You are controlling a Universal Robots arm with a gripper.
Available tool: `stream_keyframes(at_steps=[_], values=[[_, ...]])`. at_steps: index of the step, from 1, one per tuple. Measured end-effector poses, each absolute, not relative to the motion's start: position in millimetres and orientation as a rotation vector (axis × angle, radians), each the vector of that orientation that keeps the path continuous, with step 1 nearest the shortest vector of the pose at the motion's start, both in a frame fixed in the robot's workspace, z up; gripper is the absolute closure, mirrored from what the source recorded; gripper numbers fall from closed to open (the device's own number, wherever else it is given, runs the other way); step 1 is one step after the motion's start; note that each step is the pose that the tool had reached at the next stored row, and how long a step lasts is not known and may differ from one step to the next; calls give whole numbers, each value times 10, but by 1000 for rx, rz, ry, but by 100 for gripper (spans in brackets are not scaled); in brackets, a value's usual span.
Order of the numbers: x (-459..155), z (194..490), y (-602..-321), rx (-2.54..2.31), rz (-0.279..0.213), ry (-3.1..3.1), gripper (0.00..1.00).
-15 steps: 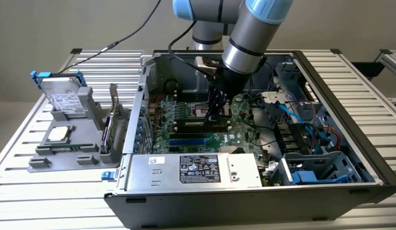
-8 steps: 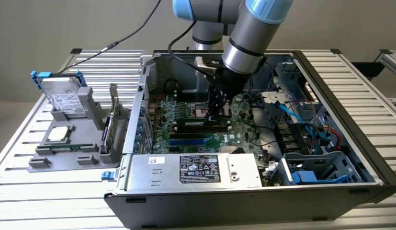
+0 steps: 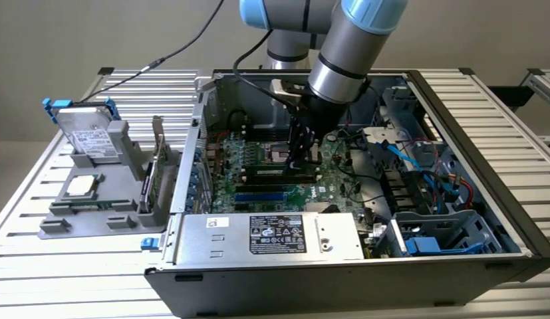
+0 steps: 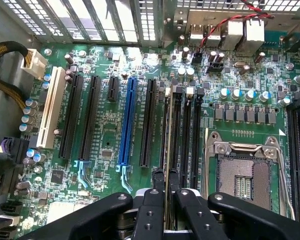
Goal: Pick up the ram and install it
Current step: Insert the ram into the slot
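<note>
The case lies open, with the gripper down inside it over the motherboard. Its fingers are clamped on the ram, held edge-on beyond the fingertips and alongside the black slots. Whether it has entered one, I cannot tell. This looks like the install step. Seating calls for square alignment and a straight press.

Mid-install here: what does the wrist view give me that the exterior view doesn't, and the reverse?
Wrist view: the ram edge-on, clamped in the gripper, lined along the black memory slots. Exterior view: the grey holder beside the case, with a hard drive and processor chip. Both: the motherboard and empty processor socket.
</note>
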State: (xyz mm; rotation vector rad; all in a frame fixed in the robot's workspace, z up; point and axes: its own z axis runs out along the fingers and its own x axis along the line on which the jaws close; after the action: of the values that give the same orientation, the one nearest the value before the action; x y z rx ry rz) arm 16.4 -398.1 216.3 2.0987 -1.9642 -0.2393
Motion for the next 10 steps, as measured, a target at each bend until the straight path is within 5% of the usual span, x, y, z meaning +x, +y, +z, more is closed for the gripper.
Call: stream_keyframes(at_steps=[10], values=[[164,2163,-3989,2083,-242,-1984,86]])
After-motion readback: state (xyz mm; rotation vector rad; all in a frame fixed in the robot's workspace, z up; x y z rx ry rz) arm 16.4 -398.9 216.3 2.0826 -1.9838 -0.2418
